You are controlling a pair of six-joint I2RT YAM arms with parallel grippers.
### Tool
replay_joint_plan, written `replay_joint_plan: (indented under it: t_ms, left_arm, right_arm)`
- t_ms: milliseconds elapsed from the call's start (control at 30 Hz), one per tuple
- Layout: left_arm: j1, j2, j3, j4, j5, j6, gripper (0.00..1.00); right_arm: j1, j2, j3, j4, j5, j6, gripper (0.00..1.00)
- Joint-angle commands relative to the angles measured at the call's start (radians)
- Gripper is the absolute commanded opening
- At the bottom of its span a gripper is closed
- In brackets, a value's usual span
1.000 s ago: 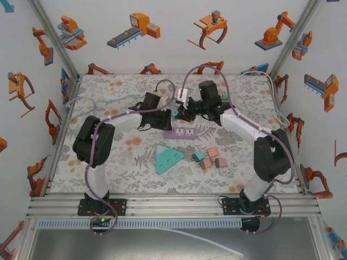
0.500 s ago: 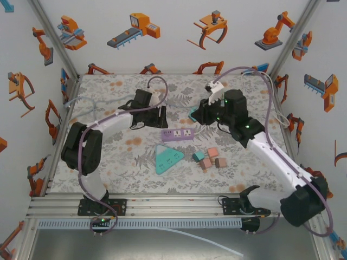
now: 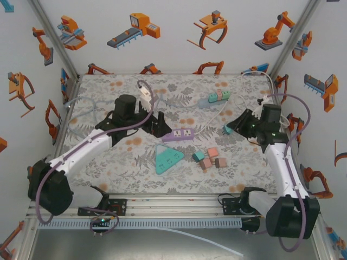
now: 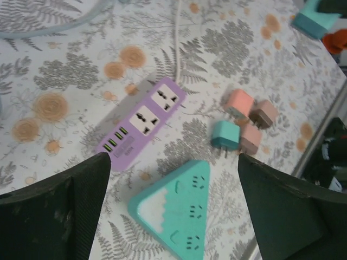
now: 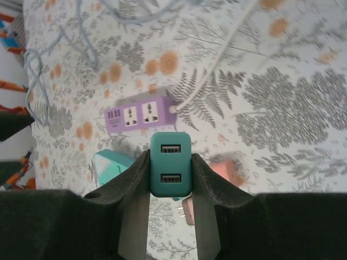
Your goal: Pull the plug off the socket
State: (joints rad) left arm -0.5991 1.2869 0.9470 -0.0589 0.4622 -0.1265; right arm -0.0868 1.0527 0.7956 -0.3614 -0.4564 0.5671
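Close to the right wrist lens, the right hand [image 3: 233, 127] clamps a teal plug [image 5: 170, 164] between its fingers, held above the table [image 3: 124, 168]. Beyond it, left of centre in that view, the purple strip [image 5: 140, 116] lies with both sockets bare, so the pull looks done. Setting the plug down is probably all that remains. In the top view the right hand sits near the right edge, well apart from the strip. The left hand [image 3: 157, 123], jaws wide and empty, hovers just left of the strip at centre.
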Motion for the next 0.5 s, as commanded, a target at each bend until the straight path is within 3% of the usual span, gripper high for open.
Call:
replay_joint_plan:
  t_ms: [0, 467]
  left_arm:
    - [-0.039, -0.08, -0.043, -0.002, 0.044, 0.107, 0.97]
    - [-0.072, -0.164, -0.082, -0.03, 0.035, 0.174, 0.97]
  right_arm:
    - [-0.026, 0.009, -0.057, 0.034, -0.031, 0.045, 0.1]
    - [-0.029, 0.17, -0.257, 0.336, -0.039, 0.029, 0.11]
